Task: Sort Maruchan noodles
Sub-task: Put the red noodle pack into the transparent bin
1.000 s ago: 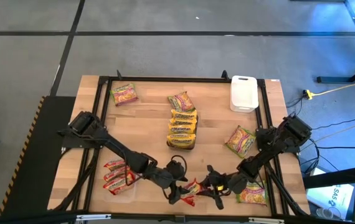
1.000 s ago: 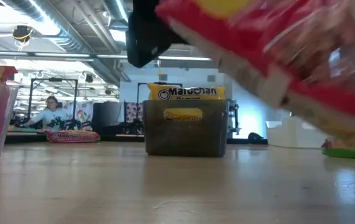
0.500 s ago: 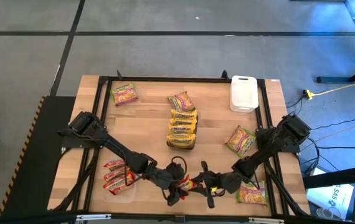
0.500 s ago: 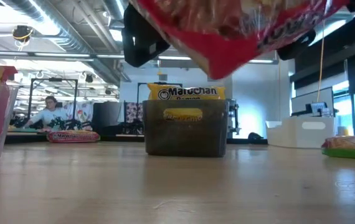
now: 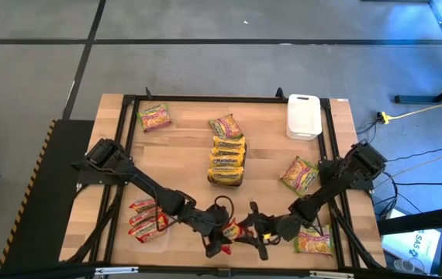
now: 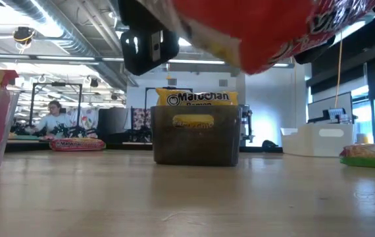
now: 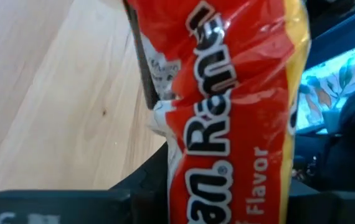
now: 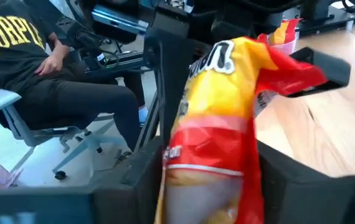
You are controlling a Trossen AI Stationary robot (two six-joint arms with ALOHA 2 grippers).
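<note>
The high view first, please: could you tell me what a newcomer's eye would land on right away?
Both hands meet at the table's near edge on one red packet, lifted off the wood: the left hand grips it and the right hand is letting go. Behind them, yellow packets fill the dark tray at the table's middle, and more red packets lie near the left edge.

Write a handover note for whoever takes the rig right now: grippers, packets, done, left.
Left gripper and right gripper meet at the near table edge, the left shut on one red packet, the right opening to let it go, held clear of the tabletop: a handover in progress.
Done: yellow packets in the dark tray at centre; red packets in the clear tray near left.
Left: loose green-pink packets, far left, behind the dark tray, right, near right. White tray at the far right.
</note>
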